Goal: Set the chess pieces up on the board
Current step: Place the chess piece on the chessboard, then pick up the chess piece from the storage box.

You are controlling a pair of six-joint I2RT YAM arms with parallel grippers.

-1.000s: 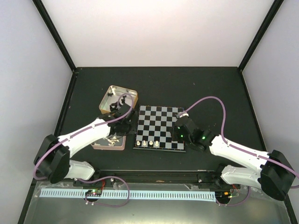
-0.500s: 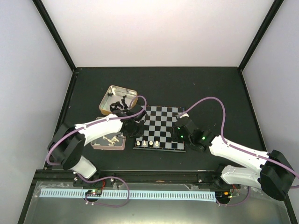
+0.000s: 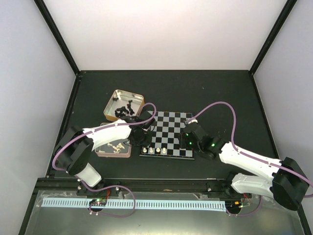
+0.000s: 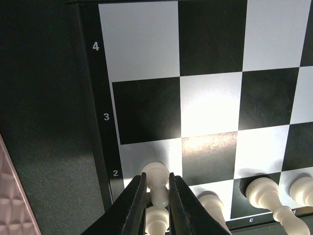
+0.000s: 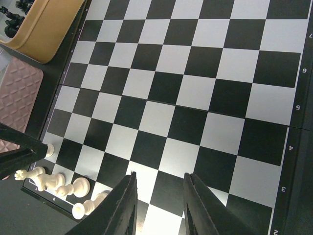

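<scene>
The board (image 3: 168, 129) lies in the middle of the table, with four white chess pieces (image 3: 157, 150) upright along its near edge. At the board's near left corner my left gripper (image 3: 142, 138) is shut on a white pawn (image 4: 159, 195). The pawn's base rests on the light square beside the numeral 2, just behind another white piece (image 4: 156, 220). My left gripper (image 4: 157, 175) has its fingers pressed on both sides of that pawn. Over the board's right half my right gripper (image 5: 159, 178) hangs open and holds nothing.
A gold tin (image 3: 138, 97) with black pieces stands left of the board's far corner. Just in front of it, a pink tin (image 3: 103, 152) with white pieces lies under my left arm. More white pieces (image 4: 264, 191) stand right of the held pawn.
My left arm swung right, from over the pink tin to the board's near left corner, bringing the white pawn down onto the board. The right arm has not moved.
</scene>
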